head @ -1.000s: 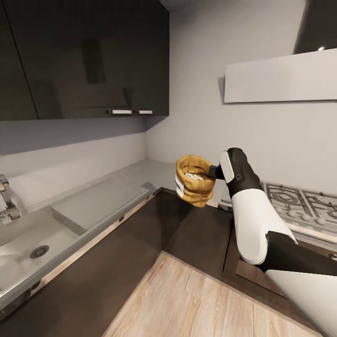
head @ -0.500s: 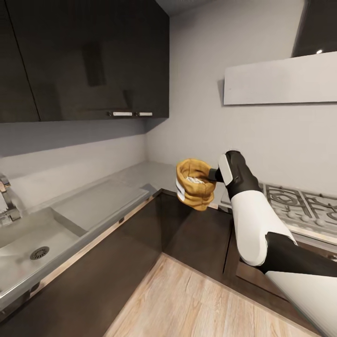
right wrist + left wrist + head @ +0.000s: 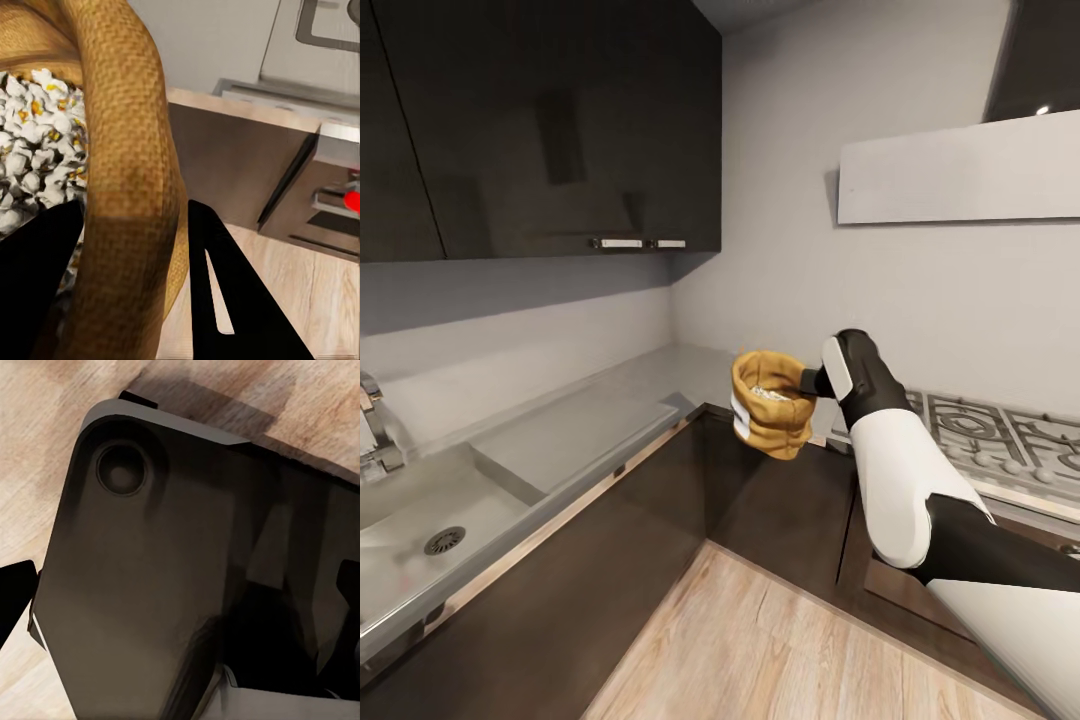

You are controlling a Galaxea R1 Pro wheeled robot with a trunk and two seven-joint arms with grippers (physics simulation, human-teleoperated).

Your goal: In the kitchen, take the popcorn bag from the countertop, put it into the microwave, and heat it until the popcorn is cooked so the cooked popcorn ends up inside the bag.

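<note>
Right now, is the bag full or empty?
Holding popcorn: white puffed popcorn lies inside the bag, whose rim the right hand grips.

Dark rounded robot body panel point(image 3: 150, 585) w/ round recess point(image 3: 120, 469), over light wood floor point(image 3: 37, 442).

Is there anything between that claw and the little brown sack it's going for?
No, nothing visible. The right claw is already clamped on the rolled rim of the tan woven popcorn bag, one finger inside against the white popcorn and one outside. The bag hangs in the air beyond the counter's corner.
</note>
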